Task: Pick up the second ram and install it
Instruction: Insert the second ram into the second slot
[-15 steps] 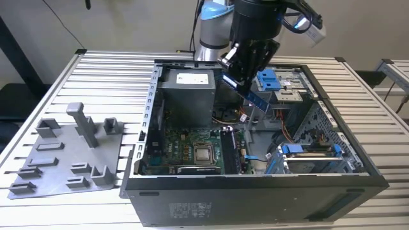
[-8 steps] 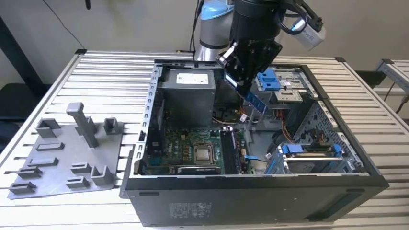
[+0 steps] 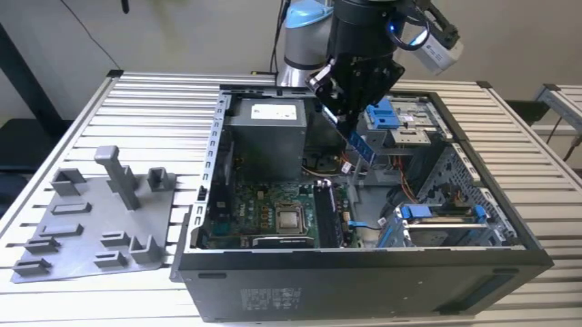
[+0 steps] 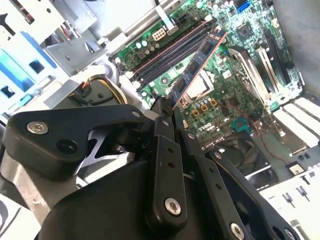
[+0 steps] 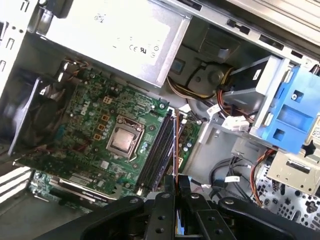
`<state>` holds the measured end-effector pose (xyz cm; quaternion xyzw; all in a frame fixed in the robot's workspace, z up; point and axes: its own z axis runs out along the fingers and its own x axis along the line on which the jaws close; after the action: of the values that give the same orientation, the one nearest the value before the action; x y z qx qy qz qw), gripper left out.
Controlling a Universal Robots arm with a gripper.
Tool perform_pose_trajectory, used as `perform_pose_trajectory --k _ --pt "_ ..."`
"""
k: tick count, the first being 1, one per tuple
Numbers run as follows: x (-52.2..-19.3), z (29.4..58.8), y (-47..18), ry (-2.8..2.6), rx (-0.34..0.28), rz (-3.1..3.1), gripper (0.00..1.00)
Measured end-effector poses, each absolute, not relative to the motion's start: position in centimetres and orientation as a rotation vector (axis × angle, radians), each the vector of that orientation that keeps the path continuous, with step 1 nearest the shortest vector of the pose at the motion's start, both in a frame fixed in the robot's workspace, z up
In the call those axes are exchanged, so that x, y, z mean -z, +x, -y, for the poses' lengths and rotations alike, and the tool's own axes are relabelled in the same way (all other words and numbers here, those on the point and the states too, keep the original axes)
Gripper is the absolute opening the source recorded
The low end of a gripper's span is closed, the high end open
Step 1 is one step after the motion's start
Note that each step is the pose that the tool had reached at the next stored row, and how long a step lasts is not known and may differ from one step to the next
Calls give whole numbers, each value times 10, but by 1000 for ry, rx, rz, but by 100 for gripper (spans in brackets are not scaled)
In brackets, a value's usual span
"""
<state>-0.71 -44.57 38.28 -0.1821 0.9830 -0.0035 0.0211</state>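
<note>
Fingers: mine, closed tight on the middle of the second ram.
Fixture plate: grey, on the table at the exterior view's left.
Case: open-topped, beside the plate.
Motherboard: on the case floor; black slots along it.
Second ram: tilted, in the air above the slots, under my gripper.
Drive bracket: blue, rightmost.

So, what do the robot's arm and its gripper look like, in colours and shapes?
The arm is silver-grey with a light blue joint cap and a black wrist section carrying a small blue light. A pale grey camera box with a black cable sits beside it. The gripper is black, built of flat linked bars joined by silver screws.
</note>
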Motion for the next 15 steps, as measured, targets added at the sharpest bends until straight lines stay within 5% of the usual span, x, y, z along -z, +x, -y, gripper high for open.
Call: perform_pose_trajectory --k 15 --pt "-382 446 -7 -277 17 -3088 14"
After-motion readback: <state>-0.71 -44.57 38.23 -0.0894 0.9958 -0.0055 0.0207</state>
